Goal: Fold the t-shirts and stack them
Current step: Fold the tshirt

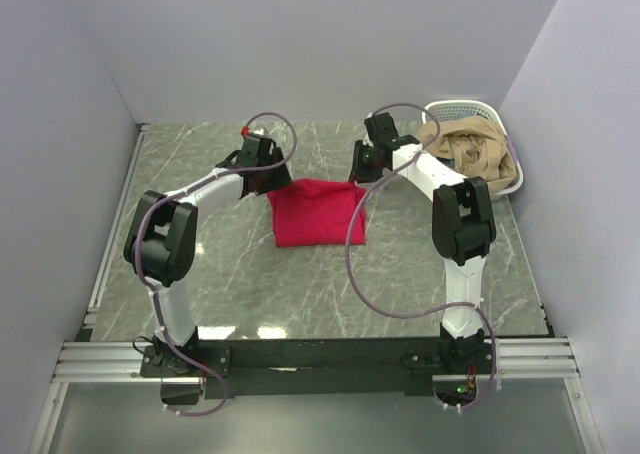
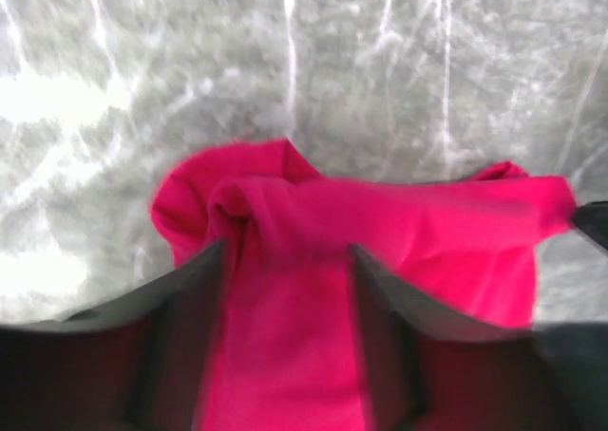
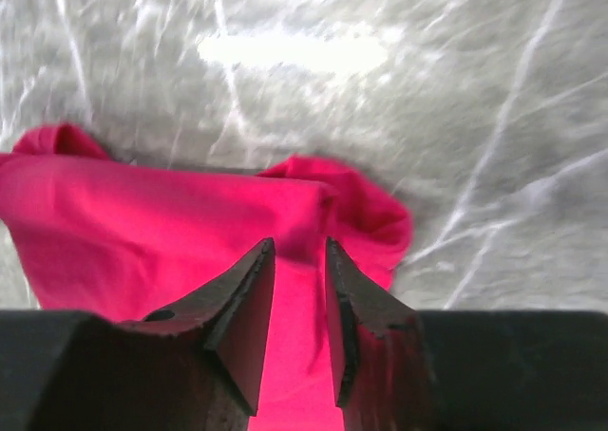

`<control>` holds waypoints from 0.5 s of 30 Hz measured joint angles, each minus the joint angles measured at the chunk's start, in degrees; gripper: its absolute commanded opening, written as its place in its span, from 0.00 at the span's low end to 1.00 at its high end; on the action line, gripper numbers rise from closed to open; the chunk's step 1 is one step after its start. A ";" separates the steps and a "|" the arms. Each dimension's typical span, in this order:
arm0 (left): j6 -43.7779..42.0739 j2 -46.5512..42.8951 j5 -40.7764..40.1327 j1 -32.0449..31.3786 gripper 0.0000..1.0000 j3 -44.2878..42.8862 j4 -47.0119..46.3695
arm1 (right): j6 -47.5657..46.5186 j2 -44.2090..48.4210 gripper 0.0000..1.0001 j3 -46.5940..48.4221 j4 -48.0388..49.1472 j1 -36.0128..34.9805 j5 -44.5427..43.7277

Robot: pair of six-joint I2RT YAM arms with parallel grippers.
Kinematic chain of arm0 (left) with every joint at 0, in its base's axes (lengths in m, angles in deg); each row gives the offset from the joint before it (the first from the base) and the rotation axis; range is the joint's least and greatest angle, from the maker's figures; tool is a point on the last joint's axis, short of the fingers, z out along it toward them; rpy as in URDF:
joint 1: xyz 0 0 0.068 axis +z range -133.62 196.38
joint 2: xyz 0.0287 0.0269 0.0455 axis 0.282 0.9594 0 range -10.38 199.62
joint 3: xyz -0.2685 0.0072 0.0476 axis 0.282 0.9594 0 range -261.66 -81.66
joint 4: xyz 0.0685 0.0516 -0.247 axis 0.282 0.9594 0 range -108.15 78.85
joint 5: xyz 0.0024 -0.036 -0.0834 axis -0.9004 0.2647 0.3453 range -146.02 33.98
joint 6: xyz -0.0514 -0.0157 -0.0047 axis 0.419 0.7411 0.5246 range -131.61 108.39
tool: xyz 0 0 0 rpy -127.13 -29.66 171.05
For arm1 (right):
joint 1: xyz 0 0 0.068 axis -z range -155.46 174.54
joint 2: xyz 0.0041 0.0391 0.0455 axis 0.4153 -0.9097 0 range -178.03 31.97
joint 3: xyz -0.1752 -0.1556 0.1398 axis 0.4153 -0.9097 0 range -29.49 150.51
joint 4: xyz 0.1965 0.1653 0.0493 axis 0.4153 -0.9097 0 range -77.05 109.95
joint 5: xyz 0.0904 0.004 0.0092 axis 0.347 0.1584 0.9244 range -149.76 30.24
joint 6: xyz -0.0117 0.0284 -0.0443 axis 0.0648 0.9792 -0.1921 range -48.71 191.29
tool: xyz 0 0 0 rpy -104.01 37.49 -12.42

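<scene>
At far corners of red t-shirt (image 1: 316,214) on counter (image 1: 300,284): left fingers (image 2: 180,308) let go of bunched cloth, right fingers (image 3: 242,298) release edge, narrow gap. Left arm (image 1: 165,244), right arm (image 1: 460,224) stretched toward it, elbows raised.

Red shirt (image 1: 317,212), plain and soft. Folded into a rough block, lying in the middle of the desk (image 1: 300,284). Near part flat. Two far corners bunched up and just released, left one crumpled into a small lump.

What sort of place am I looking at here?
Probably a robot lab test cell: plain walls box in a marble-patterned table, and a left arm and right arm bolted to a metal rail are letting go of a red t-shirt.
</scene>
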 measured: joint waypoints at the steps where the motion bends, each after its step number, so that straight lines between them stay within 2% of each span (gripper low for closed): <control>1: -0.31 0.28 0.09 0.37 0.72 -0.20 -0.35 | 0.11 -0.35 0.38 0.44 0.26 0.42 -0.22; 5: -0.92 1.66 0.02 1.97 0.81 -2.69 -1.25 | 0.22 -1.38 0.39 3.23 1.75 1.77 -1.81; 11: -2.23 1.09 1.49 3.85 0.83 -5.40 -4.20 | -0.90 0.52 0.42 3.41 3.80 2.51 0.13; 15: -1.64 -0.35 7.32 3.85 0.84 -4.87 -6.54 | -0.72 2.58 0.42 2.64 4.59 2.12 4.63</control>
